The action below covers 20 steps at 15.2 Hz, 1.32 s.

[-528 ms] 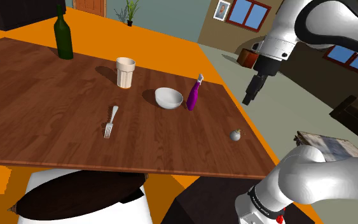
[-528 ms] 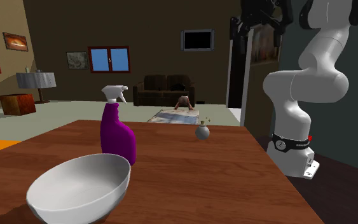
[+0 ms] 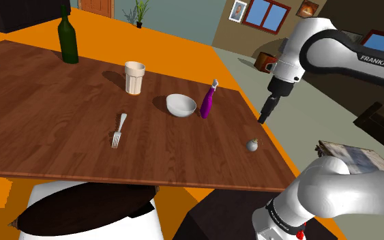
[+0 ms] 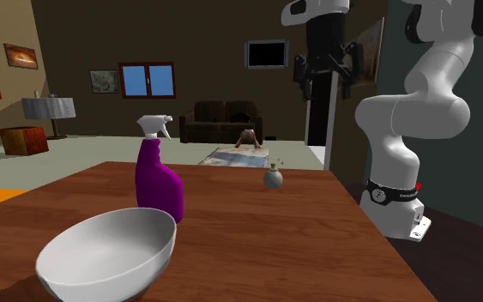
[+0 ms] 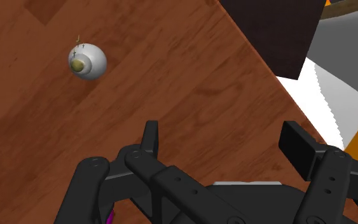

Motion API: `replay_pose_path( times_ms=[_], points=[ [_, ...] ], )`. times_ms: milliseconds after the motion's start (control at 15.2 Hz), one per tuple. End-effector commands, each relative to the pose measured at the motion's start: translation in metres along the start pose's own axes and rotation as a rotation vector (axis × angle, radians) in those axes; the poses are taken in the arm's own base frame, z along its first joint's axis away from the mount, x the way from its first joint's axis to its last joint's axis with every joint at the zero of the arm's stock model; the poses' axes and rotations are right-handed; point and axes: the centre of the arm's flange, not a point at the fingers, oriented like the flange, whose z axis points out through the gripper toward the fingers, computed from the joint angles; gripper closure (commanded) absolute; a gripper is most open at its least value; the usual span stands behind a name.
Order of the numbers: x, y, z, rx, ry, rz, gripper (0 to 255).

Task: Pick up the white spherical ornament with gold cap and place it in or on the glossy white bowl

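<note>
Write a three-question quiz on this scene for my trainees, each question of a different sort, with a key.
1. True or false: the gripper is shut on the ornament.
2. The spray bottle beside the white bowl is: A. green B. purple C. orange
3. Fill in: the ornament rests on the wooden ____, near its edge.
Key:
1. False: the gripper is open and the ornament lies apart from it.
2. B.
3. table.
</note>
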Motion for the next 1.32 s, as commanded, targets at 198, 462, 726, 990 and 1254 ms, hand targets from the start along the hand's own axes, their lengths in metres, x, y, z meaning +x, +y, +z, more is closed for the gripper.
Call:
replay_pose_path(
  times_ms=[198, 462, 726, 990, 1254],
  points=[
    [-0.004, 0.041, 0.045, -0.051, -0.004, -0.026, 0],
    [-0.006, 0.074, 0.081, -0.09, -0.008, -0.045, 0],
    [-0.008, 0.109, 0.115, -0.13, -0.012, -0.065, 0],
    [-0.009, 0.142, 0.146, -0.167, -0.016, -0.083, 0],
    [-0.009, 0.145, 0.167, -0.167, -0.016, -0.083, 0]
  ],
)
